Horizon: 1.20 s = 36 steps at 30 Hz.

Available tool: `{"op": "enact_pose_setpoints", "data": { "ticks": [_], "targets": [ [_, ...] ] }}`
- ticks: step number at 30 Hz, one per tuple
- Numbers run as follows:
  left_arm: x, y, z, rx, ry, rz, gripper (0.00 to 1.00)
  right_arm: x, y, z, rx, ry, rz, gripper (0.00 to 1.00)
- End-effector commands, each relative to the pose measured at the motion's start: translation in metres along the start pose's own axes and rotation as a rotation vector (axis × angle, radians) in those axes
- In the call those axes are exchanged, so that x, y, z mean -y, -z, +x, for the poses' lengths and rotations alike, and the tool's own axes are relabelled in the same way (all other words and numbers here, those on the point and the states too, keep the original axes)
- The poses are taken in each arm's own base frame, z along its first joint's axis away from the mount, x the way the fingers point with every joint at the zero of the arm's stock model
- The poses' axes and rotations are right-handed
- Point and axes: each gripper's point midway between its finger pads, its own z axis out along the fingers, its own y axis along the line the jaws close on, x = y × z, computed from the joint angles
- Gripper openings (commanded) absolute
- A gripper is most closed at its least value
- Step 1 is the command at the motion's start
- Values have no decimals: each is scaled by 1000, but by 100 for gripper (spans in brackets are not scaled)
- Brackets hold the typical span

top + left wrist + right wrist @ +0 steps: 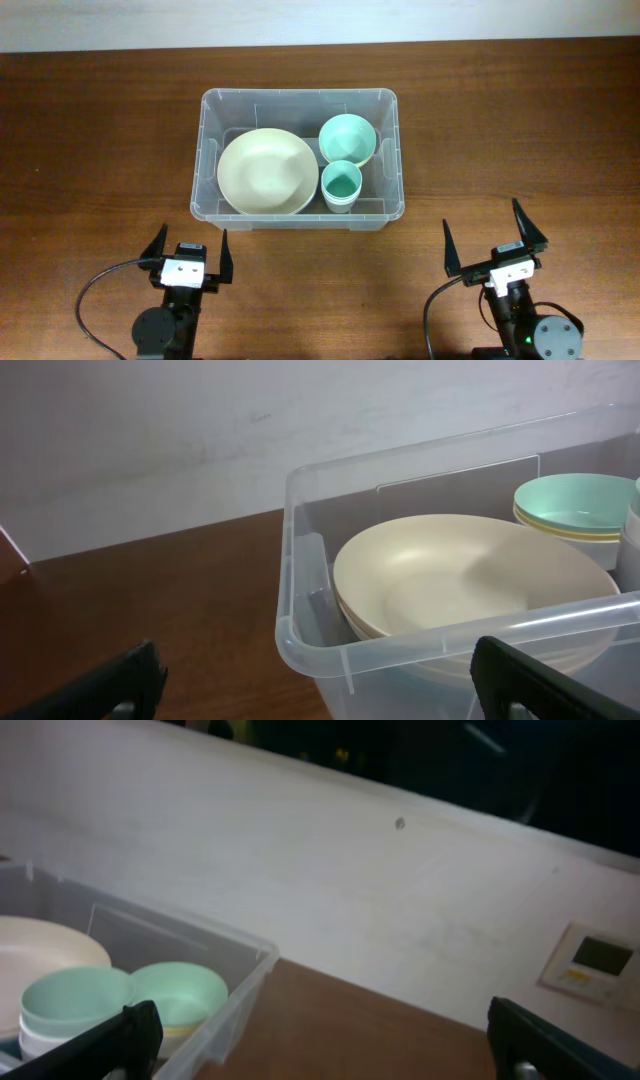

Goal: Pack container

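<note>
Clear plastic container (298,92) sits at the middle of the brown wooden table (100,150), on the far side of both arms.

Overhead view: a large cream bowl (266,172) fills the container's left half. A teal bowl (347,139) sits at far right, with a teal cup (342,186) just on its near side.

Left wrist view only: the cream bowl looks like two nested bowls, and the teal bowl rests in a pale yellow bowl (570,532).

Right wrist view only: a white wall with a small wall panel (597,960) at right. Just the container's right end shows, at the left edge.

Left gripper (193,240): near-left, facing the container's near left corner, not touching it. Fingers spread wide, nothing held.

Right gripper (480,214): near-right, apart from the container, turned slightly left. Fingers spread wide, nothing held.
</note>
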Motion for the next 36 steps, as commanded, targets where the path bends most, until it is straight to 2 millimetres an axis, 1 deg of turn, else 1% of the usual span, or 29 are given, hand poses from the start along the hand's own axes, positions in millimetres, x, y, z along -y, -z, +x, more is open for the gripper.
{"op": "enact_pose_setpoints", "data": {
  "ticks": [1, 7, 9, 10, 11, 19, 27, 32, 36],
  "targets": [
    [0, 0, 2, -2, -12, 2, 99, -2, -2, 12, 15, 11, 1, 99],
    [0, 0, 2, -2, -12, 2, 100, -5, -5, 27, 22, -7, 5, 99],
    [0, 0, 2, -2, -12, 3, 100, -1, -5, 33, 6, -63, 37, 99],
    [0, 0, 2, -2, -12, 3, 100, 5, -5, 39, -9, -131, 74, 99],
    [0, 0, 2, -2, -12, 3, 100, 6, -5, 43, -17, -143, 83, 99],
    [0, 0, 2, -2, -12, 3, 100, 7, -4, 51, -50, -132, 96, 99],
    [0, 0, 2, -2, -12, 3, 100, 4, -2, 73, -139, -147, 94, 99],
    [0, 0, 2, -2, -12, 3, 100, -2, 1, 93, -222, -163, 78, 99],
    [0, 0, 2, -2, -12, 2, 99, -3, 1, 95, -230, -165, 77, 99]
  ]
}}
